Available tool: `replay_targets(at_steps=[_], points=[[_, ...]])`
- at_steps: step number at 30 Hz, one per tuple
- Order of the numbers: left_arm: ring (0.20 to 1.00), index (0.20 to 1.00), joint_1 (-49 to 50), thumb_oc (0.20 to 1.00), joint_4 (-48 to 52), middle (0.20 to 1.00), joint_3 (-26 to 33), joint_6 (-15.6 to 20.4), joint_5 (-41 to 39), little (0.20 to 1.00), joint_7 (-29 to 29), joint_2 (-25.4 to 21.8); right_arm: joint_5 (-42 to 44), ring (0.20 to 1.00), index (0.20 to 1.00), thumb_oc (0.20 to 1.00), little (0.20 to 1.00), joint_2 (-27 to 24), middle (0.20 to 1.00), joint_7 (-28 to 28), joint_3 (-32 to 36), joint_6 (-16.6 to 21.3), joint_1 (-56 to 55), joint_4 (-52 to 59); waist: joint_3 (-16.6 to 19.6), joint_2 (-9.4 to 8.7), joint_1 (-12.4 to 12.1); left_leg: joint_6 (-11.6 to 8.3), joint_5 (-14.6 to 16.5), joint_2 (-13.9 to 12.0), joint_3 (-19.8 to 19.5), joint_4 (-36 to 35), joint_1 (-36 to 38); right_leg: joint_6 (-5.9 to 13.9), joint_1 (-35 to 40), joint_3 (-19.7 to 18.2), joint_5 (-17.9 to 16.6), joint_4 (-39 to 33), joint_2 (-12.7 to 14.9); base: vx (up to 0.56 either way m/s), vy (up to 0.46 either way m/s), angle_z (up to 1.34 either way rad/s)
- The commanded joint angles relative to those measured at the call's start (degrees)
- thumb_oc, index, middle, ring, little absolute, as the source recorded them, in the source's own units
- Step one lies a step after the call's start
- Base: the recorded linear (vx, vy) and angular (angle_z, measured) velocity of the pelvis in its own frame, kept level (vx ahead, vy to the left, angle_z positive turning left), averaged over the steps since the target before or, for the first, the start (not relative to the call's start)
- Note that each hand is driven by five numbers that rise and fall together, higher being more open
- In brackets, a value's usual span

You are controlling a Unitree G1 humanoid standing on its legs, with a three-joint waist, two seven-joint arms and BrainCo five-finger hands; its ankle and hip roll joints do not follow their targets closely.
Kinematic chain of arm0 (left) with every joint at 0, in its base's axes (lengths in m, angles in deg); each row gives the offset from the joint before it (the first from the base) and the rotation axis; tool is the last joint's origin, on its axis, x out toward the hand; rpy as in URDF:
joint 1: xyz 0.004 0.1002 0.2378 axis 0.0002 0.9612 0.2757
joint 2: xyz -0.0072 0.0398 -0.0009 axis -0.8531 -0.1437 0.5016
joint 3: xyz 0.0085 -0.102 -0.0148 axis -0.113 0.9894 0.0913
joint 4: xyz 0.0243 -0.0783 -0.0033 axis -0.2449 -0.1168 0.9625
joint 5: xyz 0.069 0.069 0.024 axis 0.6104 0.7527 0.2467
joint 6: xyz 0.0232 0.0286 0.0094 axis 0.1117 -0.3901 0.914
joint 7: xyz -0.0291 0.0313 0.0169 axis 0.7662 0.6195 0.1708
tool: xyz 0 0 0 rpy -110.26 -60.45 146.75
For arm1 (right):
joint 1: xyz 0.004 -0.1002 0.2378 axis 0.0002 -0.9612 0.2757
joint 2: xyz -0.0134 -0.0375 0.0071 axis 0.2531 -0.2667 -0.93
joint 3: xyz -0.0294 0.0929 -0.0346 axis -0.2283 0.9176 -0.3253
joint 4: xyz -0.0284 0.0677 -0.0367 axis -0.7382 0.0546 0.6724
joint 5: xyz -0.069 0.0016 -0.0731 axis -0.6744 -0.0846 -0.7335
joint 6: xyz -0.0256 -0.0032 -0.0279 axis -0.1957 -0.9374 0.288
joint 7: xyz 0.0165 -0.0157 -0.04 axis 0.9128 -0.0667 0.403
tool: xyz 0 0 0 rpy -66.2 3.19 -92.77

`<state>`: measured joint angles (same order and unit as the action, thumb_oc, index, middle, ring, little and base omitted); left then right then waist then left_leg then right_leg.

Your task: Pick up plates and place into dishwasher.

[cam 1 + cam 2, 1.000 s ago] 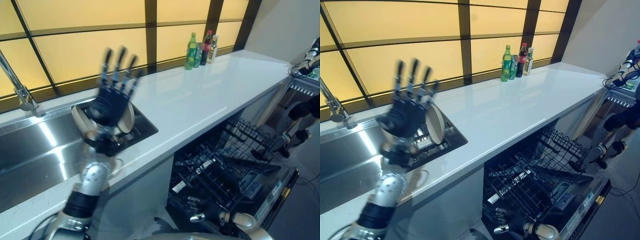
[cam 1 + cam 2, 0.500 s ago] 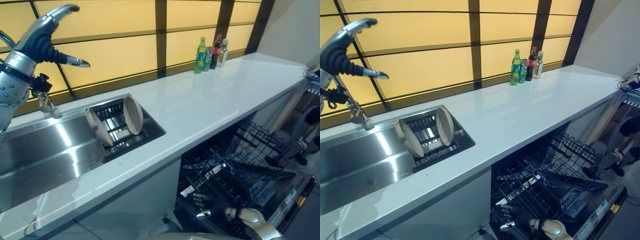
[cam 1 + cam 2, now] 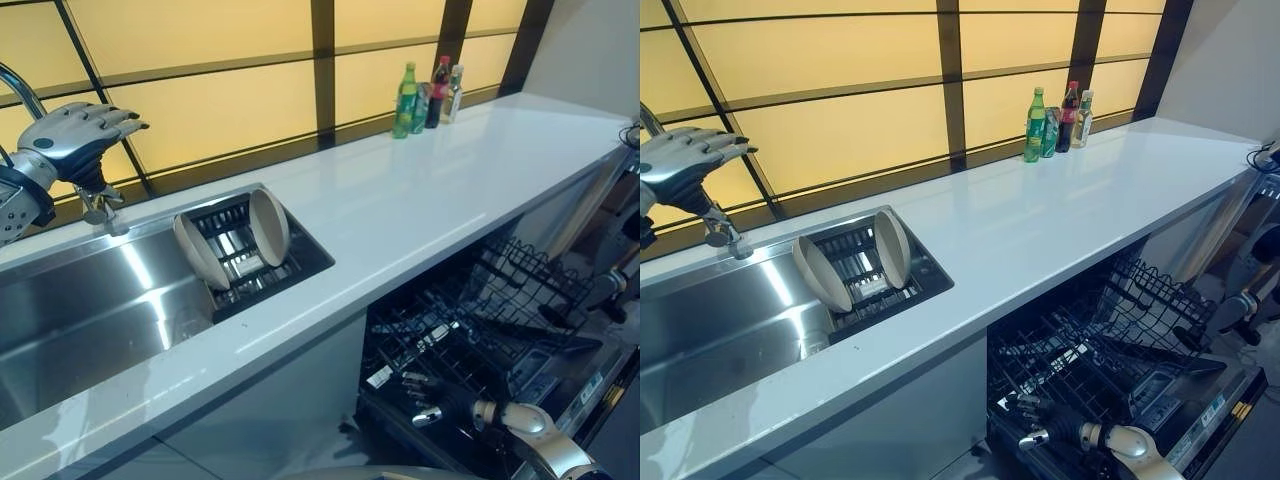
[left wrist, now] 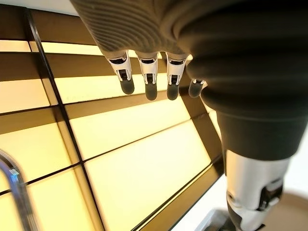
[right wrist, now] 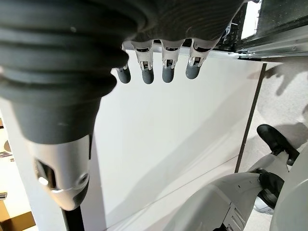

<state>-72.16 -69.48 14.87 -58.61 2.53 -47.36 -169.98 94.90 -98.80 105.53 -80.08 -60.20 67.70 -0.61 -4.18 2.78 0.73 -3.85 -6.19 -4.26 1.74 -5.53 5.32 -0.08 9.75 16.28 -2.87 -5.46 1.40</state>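
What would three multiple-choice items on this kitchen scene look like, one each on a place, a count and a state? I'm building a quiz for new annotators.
1. Where do the plates stand?
A. In the sink rack
B. On the counter
C. In the dishwasher

2. How many plates are there?
A. One
B. Two
C. Four

3. What is the left robot hand doing?
A. Gripping a plate
B. Raised near the faucet, holding nothing
C. Resting in the dishwasher

Key:
1 A, both plates stand on edge in the rack in the sink.
2 B, two beige plates show.
3 B, its fingers are relaxed, near the faucet, apart from the plates.
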Motion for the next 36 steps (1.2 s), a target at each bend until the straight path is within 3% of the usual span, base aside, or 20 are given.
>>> replay_targets(at_steps=[1,6,12,19,30,36], points=[[1.0,1.0,0.6,1.0,-2.2,1.0,4.3,-2.1,0.3,1.0,-1.6,-1.3,3.1,1.0,1.0,1.0,1.0,-2.1,1.0,1.6,1.2,1.8,2.5,4.3,-2.2,-0.27,1.1,0.89,6.1,3.0,4.0,0.5,2.4,6.22,-0.4,-2.3,2.6,0.8,2.8,0.04,0.058,0.0],[1.0,1.0,1.2,1.0,-1.8,1.0,3.6,-0.2,3.6,1.0,-1.5,0.9,3.1,1.0,1.0,1.0,1.0,-2.5,1.0,1.9,1.4,1.5,3.1,3.7,-2.1,-0.23,1.6,0.99,6.4,3.2,4.2,0.5,2.6,6.31,-0.5,-2.3,2.6,0.8,3.0,0.04,0.049,0.01],[1.0,1.0,0.1,1.0,-3.2,1.0,-0.7,4.3,10.5,1.0,-6.4,3.0,3.3,1.0,1.0,1.0,1.0,-3.1,1.0,2.3,2.0,2.0,3.6,2.6,-2.0,-0.44,2.3,1.16,6.6,3.5,4.6,0.5,2.6,6.43,-0.8,-2.6,2.4,0.9,3.2,0.02,0.038,0.01],[1.0,1.0,1.0,1.0,-8.4,1.0,-4.2,3.7,16.2,1.0,-4.3,6.2,4.3,1.0,1.0,1.0,1.0,-3.8,1.0,2.7,2.1,2.0,4.7,1.3,-2.1,-0.88,2.9,1.36,6.6,3.7,5.1,0.5,2.7,6.61,-1.0,-2.7,2.1,0.9,3.3,0.0,0.009,-0.01],[1.0,1.0,4.5,1.0,-12.9,1.0,-4.9,4.1,21.9,1.0,-0.4,10.0,4.7,1.0,1.0,1.0,1.0,-4.4,1.0,2.9,2.8,1.2,4.6,1.6,-2.8,-1.15,3.9,1.48,6.5,3.8,5.8,0.5,2.7,6.85,-1.4,-2.8,1.8,0.9,3.4,0.0,0.009,0.0],[1.0,1.0,6.2,1.0,-15.7,1.0,-5.5,2.6,27.0,1.0,-2.9,12.8,5.0,1.0,1.0,1.0,1.0,-4.7,1.0,2.0,3.2,0.9,4.6,1.2,-3.3,-1.48,4.6,1.5,6.5,3.7,6.2,0.5,2.6,6.96,-1.7,-3.2,1.7,0.8,3.2,0.01,0.042,0.0]])
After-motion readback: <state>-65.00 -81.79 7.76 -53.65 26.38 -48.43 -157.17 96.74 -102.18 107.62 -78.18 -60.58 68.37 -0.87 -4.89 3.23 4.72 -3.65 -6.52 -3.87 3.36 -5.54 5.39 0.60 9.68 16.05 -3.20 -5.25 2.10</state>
